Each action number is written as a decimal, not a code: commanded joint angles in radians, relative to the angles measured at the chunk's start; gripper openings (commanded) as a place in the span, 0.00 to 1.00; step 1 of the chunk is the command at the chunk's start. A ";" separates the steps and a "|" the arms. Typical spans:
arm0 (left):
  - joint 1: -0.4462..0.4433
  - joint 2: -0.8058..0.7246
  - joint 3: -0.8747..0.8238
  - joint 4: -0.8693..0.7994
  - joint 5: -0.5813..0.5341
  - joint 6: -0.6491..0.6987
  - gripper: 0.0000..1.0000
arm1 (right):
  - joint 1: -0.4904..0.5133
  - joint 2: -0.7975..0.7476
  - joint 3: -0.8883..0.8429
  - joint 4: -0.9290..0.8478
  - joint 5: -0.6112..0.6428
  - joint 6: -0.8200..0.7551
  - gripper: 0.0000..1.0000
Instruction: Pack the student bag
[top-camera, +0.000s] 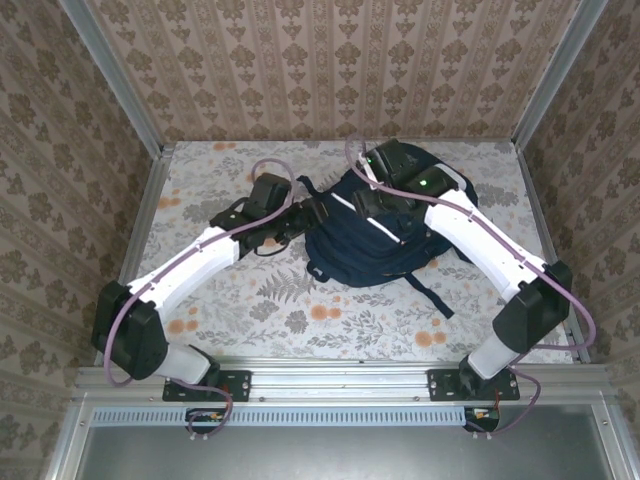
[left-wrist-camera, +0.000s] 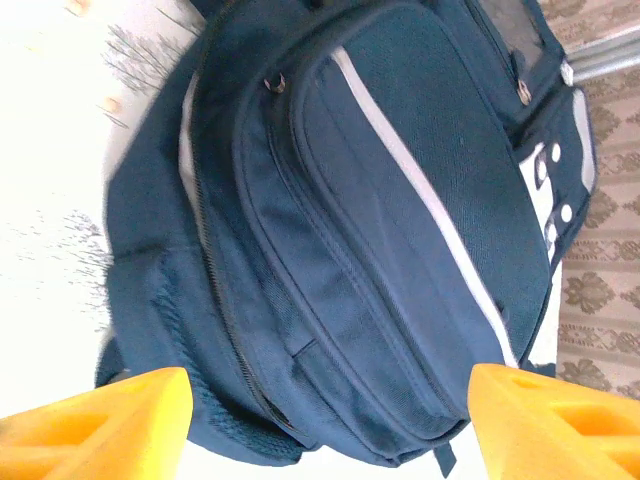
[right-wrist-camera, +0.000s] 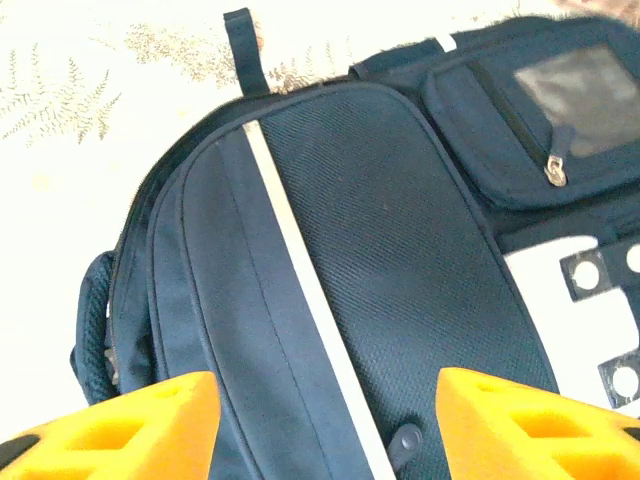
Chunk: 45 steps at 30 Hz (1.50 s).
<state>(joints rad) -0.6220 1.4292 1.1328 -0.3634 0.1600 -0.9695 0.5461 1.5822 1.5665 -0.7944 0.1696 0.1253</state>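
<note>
Student bag (top-camera: 365, 240) lies flat at mid-table (top-camera: 250, 300), its visible pockets zipped and its contents hidden.
Left gripper (left-wrist-camera: 330, 410) and right gripper (right-wrist-camera: 325, 410) each hang over the navy fabric, yellow fingers spread wide, gripping nothing.

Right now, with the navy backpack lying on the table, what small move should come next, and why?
Probably bring the left gripper, jaws open and empty, down onto the fabric at the bag's near edge and close: the large navy-blue fabric backpack lies skewed, so it needs turning straight.
</note>
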 joint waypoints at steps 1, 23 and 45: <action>0.074 0.037 0.013 -0.017 0.033 0.080 0.74 | 0.000 -0.095 -0.078 0.011 -0.023 0.113 0.61; 0.147 0.918 0.866 -0.246 0.423 0.549 0.73 | -0.027 -0.308 -0.662 0.216 -0.045 0.593 0.67; -0.090 0.286 -0.085 0.198 0.197 0.162 0.11 | -0.318 0.139 -0.355 0.308 -0.113 0.341 0.67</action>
<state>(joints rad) -0.5735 1.7462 1.0985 -0.1352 0.2802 -0.7506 0.2348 1.6516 1.1305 -0.6014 0.0757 0.5079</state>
